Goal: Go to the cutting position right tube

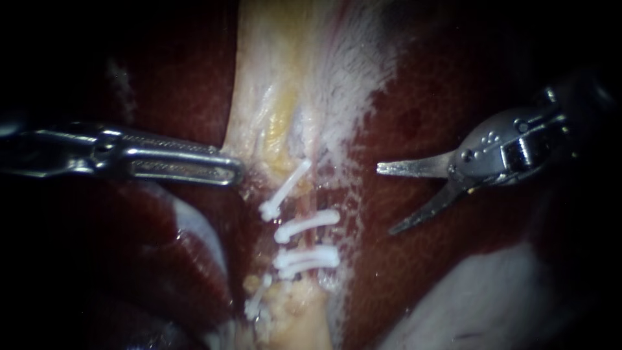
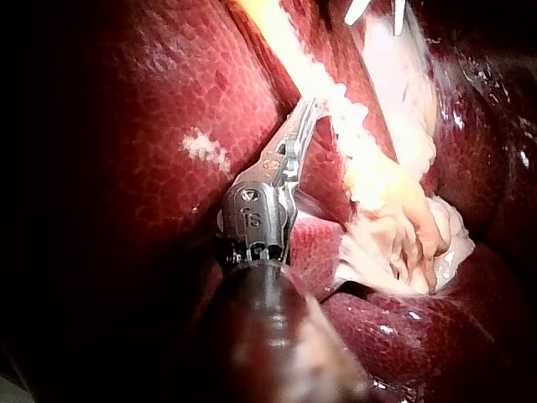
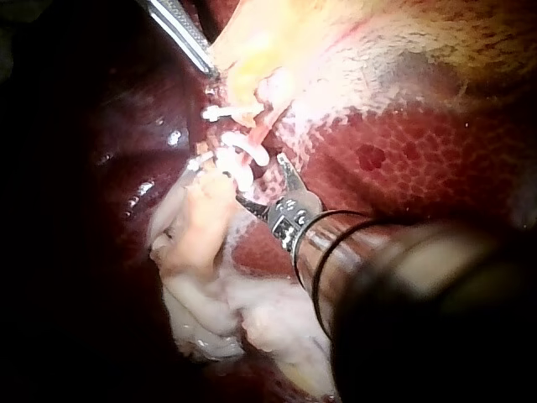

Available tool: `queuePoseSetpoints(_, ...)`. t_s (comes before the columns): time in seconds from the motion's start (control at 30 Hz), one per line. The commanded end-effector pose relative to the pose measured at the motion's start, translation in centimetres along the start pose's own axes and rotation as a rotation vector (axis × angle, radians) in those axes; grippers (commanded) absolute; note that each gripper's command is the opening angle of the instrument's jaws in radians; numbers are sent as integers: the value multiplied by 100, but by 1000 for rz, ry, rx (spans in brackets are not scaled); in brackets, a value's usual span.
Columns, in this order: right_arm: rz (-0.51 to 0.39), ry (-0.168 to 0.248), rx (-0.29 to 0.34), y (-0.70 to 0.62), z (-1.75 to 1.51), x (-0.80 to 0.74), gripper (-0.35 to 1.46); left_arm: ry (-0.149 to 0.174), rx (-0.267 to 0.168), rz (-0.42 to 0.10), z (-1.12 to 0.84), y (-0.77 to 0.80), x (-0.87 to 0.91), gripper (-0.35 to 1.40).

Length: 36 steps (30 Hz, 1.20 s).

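Several white clips [image 1: 306, 225] lie across thin reddish tubes [image 1: 313, 209] that run down the pale stalk below the gallbladder [image 1: 278, 78]. I cannot tell the right tube from the others. My right instrument [image 1: 385, 199] has two slim blades standing open. It hovers over the liver, right of the clips and apart from them. In the right wrist view those blades [image 3: 267, 188] are just short of the clips [image 3: 239, 155]. My left instrument [image 1: 234, 174] holds the pale tissue edge, left of the top clip, with its long jaws together; the left wrist view [image 2: 309, 109] shows that grip too.
Dark red liver [image 1: 440, 84] surrounds the stalk on both sides. A pale grey-white patch [image 1: 473, 298] lies at the lower right. Yellowish fatty tissue [image 1: 301, 314] bulges below the lowest clips. In the right wrist view my left instrument's shaft [image 3: 178, 29] lies beyond the clips.
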Motion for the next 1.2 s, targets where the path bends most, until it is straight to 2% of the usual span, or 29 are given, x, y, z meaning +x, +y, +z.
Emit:
queuePoseSetpoints(0.03,6,-3,-2,0,1,0,143,0,-1,0,0,0,0,-35)
queuePoseSetpoints(0.2,58,-34,54,-4,12,-6,142,1,3,-3,-4,0,-7,-35)
queuePoseSetpoints(0.33,94,-32,98,-13,28,-15,140,1,10,-14,-20,-2,-27,-35)
queuePoseSetpoints(0.4,111,-33,119,-18,37,-17,140,-3,6,-26,-28,-6,-38,-35)
queuePoseSetpoints(0.6,157,-39,186,-32,61,-17,138,-38,7,-3,-54,-30,-68,-35)
queuePoseSetpoints(0.67,169,-41,233,-36,66,-16,135,-45,5,-1,-60,-39,-75,-35)
queuePoseSetpoints(0.9,237,-42,285,-43,75,-15,112,-64,5,13,-75,-55,-93,-35)
queuePoseSetpoints(1.03,270,-24,323,-43,77,-13,78,-64,5,18,-77,-57,-94,-35)
queuePoseSetpoints(1.2,285,-14,344,-42,81,-9,70,-64,5,19,-77,-57,-94,-35)
